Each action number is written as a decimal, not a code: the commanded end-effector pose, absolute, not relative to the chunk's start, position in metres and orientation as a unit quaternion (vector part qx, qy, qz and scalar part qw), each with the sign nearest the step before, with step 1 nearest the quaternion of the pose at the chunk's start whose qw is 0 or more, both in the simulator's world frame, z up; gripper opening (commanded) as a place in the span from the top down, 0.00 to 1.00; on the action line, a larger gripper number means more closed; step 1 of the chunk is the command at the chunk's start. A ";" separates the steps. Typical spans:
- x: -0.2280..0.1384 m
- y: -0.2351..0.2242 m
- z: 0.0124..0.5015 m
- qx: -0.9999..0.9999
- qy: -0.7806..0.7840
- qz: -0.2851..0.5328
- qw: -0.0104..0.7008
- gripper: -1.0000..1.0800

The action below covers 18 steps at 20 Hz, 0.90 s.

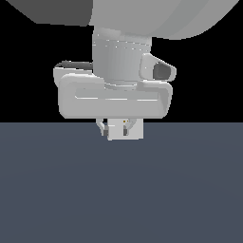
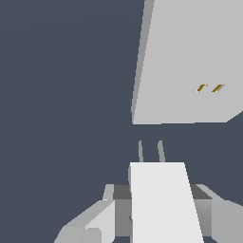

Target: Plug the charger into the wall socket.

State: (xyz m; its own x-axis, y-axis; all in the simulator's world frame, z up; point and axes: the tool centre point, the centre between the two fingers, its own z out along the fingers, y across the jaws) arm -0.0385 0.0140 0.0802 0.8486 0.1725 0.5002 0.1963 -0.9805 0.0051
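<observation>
Gripper [image 2: 159, 223] clamping charger [image 2: 163, 199] between fingers, prongs [image 2: 151, 151] pointing ahead toward wall socket [image 2: 190, 61] so insertion can go straight. Socket standing just ahead, apart from prongs, slots [image 2: 210, 88] sitting off to one side, needing sideways alignment.

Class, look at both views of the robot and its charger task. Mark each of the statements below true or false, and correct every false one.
1. The charger sits between the jaws of the gripper. True.
2. The charger's two prongs are already inside the wall socket. False: a gap of dark floor shows between the prong tips and the plate.
3. The wall socket has two orange-brown slots. True.
4. The charger lies loose on the floor, away from the gripper. False: it is held at the gripper.
5. The prongs point towards the wall socket. True.
</observation>
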 end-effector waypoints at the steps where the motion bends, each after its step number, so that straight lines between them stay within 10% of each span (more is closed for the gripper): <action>1: -0.037 0.005 0.085 -0.961 -0.100 -0.258 0.024 1.00; 18: -0.031 -0.028 0.100 -0.960 -0.112 -0.256 0.029 1.00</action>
